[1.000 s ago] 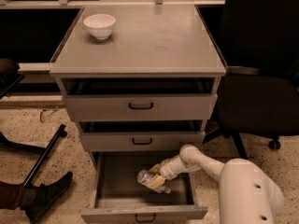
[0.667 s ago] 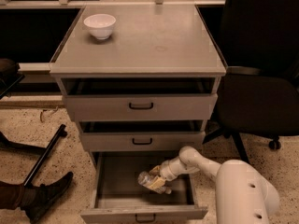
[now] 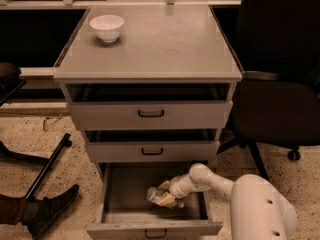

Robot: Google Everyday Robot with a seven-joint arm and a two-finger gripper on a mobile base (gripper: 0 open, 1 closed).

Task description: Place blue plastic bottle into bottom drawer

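Observation:
The bottom drawer [image 3: 120, 219] of the grey cabinet is pulled open, its black handle at the front. The blue plastic bottle [image 3: 158, 197] lies on its side inside the drawer, low near the floor of the tray, right of centre. My gripper [image 3: 167, 190] reaches in from the right on the white arm [image 3: 215, 182] and is at the bottle, over its right end. The gripper's tips are hidden against the bottle.
A white bowl [image 3: 106, 27] stands on the cabinet top at the back left. The two upper drawers [image 3: 150, 114] are slightly open. A black office chair [image 3: 280, 104] stands at the right. A dark shoe [image 3: 47, 209] and a black rod [image 3: 47, 166] lie on the floor at the left.
The arm and bottle have stayed almost in place inside the drawer; the bottle sits slightly lower and further left.

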